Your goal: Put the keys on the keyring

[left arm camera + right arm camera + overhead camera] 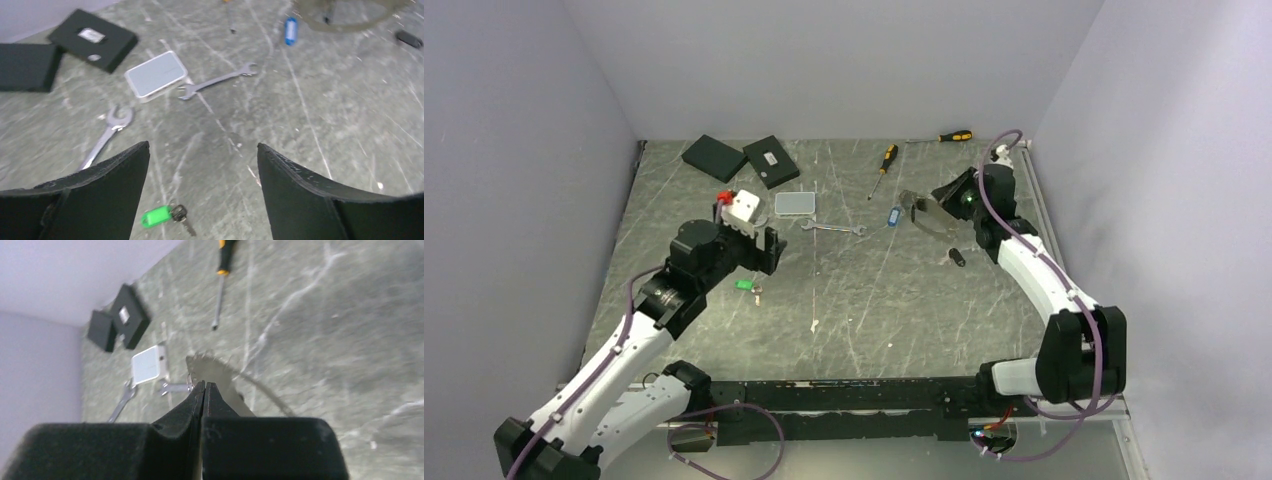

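Observation:
The green-tagged key lies on the table just below my left gripper. In the left wrist view the gripper is open and empty, with the green key near its left finger. The blue-tagged key lies mid-table. The black-tagged key lies right of it. My right gripper is shut on the keyring, whose thin wire arc runs out from behind the fingers. The ring is a blurred loop in the left wrist view.
A silver wrench lies mid-table, and a second wrench lies left of it. A pale flat box and two black boxes sit at the back left. Two screwdrivers lie at the back.

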### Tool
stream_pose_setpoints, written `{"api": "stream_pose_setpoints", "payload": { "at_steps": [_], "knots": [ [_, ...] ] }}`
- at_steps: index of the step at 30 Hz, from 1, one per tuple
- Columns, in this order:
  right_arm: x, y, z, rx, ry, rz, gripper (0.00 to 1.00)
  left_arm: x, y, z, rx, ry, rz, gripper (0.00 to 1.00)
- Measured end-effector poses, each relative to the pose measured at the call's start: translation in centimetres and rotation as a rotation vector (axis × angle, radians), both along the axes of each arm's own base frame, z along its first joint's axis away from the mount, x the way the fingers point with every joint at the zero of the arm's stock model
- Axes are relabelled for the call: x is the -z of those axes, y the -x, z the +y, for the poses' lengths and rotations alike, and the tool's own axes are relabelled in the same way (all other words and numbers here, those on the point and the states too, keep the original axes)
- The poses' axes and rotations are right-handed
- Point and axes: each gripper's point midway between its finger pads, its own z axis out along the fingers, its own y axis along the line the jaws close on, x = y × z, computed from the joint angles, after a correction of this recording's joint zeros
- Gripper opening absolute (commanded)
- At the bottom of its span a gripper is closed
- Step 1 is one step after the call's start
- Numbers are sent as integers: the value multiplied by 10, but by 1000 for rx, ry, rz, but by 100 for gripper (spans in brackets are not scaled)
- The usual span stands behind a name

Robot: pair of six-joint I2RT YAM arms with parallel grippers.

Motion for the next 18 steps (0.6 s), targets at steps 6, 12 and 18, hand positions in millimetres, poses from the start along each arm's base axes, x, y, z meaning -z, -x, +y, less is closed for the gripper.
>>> {"api": "stream_pose_setpoints", "payload": {
  "at_steps": [6,12,18],
  "knots": [
    [-20,33,62,-202,-117,-47,0,21,18,-44,271,57,11,70],
    [-41,69,129,-442,-198,-100,0,13,37,-64,462,74,-113,66],
    [-67,100,170,-642,-267,-197,0,2,54,-76,596,43,-235,63]
  ]
}}
